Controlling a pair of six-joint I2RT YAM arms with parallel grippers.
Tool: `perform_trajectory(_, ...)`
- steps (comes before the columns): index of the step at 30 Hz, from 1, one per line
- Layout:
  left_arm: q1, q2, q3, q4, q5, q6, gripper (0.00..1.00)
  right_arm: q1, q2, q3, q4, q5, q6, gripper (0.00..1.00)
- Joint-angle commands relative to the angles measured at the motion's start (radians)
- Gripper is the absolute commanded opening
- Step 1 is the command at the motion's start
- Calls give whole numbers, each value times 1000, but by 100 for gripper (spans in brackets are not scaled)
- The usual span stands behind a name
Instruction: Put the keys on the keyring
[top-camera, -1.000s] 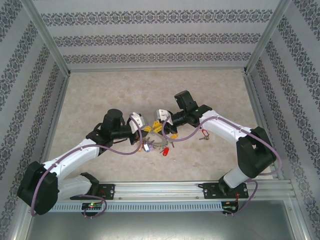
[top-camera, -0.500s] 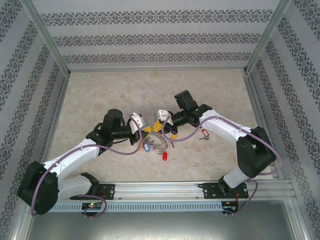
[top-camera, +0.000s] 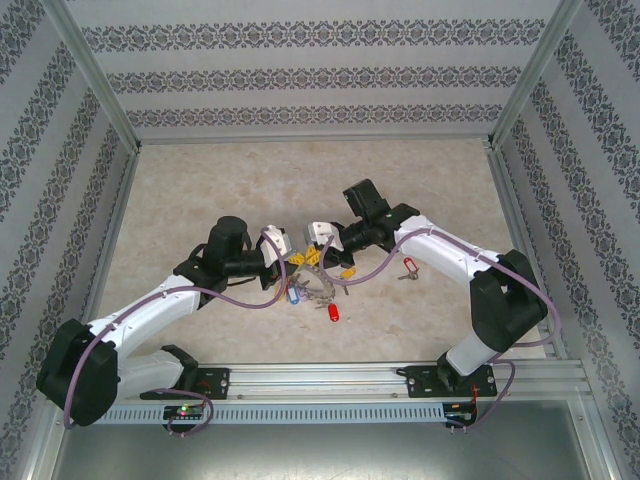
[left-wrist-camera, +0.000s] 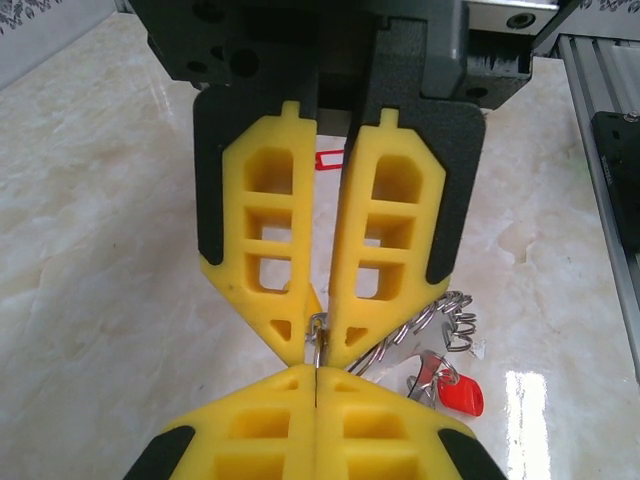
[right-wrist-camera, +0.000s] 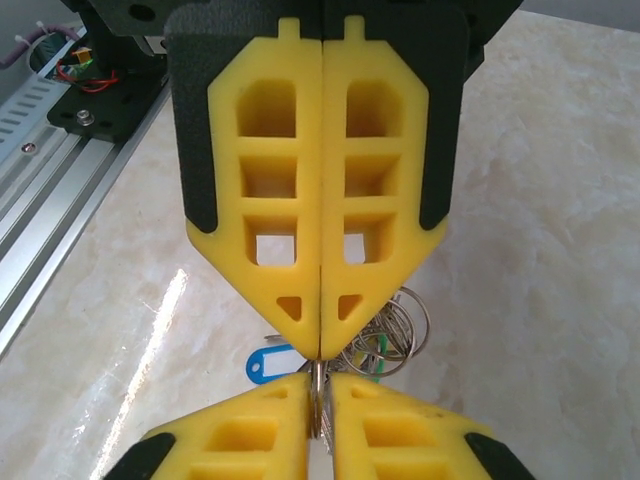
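The keyring (top-camera: 315, 283) is a grey ring hung with small keys and hangs between my two grippers at the table's middle. My left gripper (top-camera: 297, 260) and right gripper (top-camera: 316, 254) meet tip to tip above it. In the left wrist view my left gripper (left-wrist-camera: 316, 375) is shut, with the ring's wire in its seam; the keyring (left-wrist-camera: 440, 320) trails a red tag (left-wrist-camera: 460, 392). In the right wrist view my right gripper (right-wrist-camera: 320, 390) is closing around the keyring (right-wrist-camera: 395, 330); a blue tag (right-wrist-camera: 270, 362) hangs below. A red-tagged key (top-camera: 405, 266) lies loose in front of the right forearm.
A yellow tag (top-camera: 348, 270) shows under the right gripper; whether it sits on the ring I cannot tell. The aluminium rail (top-camera: 400, 375) runs along the near edge, and patterned walls close in the other sides. Bare marble tabletop (top-camera: 300, 180) lies behind the arms.
My right gripper has nearly closed onto the ring and shifted slightly down. The hanging bundle swung, and its red tag dropped a little lower. The left gripper stayed shut.
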Motion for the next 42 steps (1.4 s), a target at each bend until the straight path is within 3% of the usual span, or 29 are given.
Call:
perform_trajectory(1,-10,-8,40,18,43,24,0,11,17,29,-43,13,-42,10)
perform_trajectory(4,-10,-11,39,17,37,25,0,10,19,39,-58,15,-31,1)
perform_trajectory(6,-10,-18,37,11,26,24,1,8,15,43,-56,11,-4,0)
perform_trajectory(8,-9,-34,31,3,-3,13,20,5,8,48,-54,8,52,0)
perform_trajectory(10,-9,-69,4,17,-44,-12,33,-1,-2,51,-41,20,134,0)
perform_trajectory(14,-7,-178,-75,105,-160,-115,44,-24,-37,31,35,86,360,0)
perform_trajectory(18,-8,-239,-110,124,-236,-217,50,-14,-62,45,115,276,677,0)
perform_trajectory(24,-9,-215,-132,183,-282,-385,57,36,-23,164,37,658,1067,0)
perform_trajectory(29,-14,-165,-128,221,-290,-409,61,37,-25,189,13,741,1352,0)
perform_trajectory(37,-40,-7,-53,250,-195,-365,73,62,-2,227,-11,709,1408,0)
perform_trajectory(42,-66,74,-3,221,-206,-340,74,67,-5,225,-12,703,1412,0)
